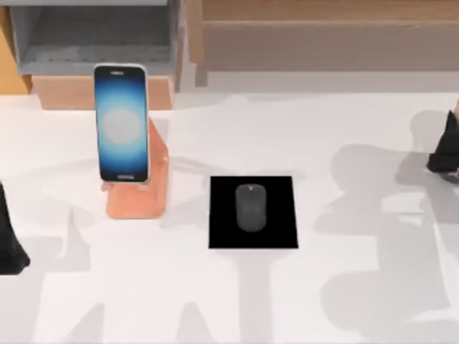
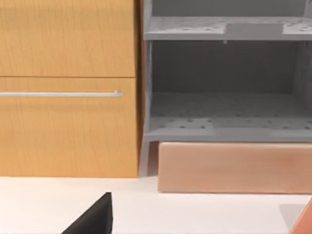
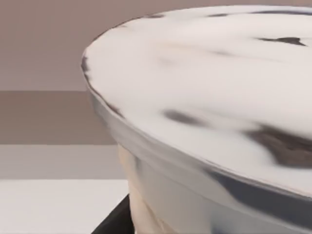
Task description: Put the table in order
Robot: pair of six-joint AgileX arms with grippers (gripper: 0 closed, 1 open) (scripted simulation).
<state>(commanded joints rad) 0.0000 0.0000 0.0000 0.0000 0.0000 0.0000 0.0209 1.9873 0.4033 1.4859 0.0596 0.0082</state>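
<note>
The white table point(image 1: 358, 287) carries a phone point(image 1: 121, 123) with a lit blue screen, propped on an orange stand point(image 1: 140, 197) at the left. In the middle a dark grey mouse point(image 1: 250, 207) rests on a black square pad point(image 1: 280, 233). My left gripper point(image 1: 8, 244) is low at the table's left edge, apart from the stand; one dark fingertip point(image 2: 95, 217) shows in the left wrist view. My right gripper point(image 1: 446, 150) is at the right edge. A large rounded white object with dark marbling point(image 3: 204, 97) sits very close in the right wrist view; what it is I cannot tell.
A wooden and grey shelf unit point(image 1: 93, 43) stands at the back left on a tan base block point(image 2: 234, 168), its grey compartment point(image 2: 224, 112) open beside a wooden drawer front point(image 2: 68, 97). A long brown board point(image 1: 330, 36) runs along the back right.
</note>
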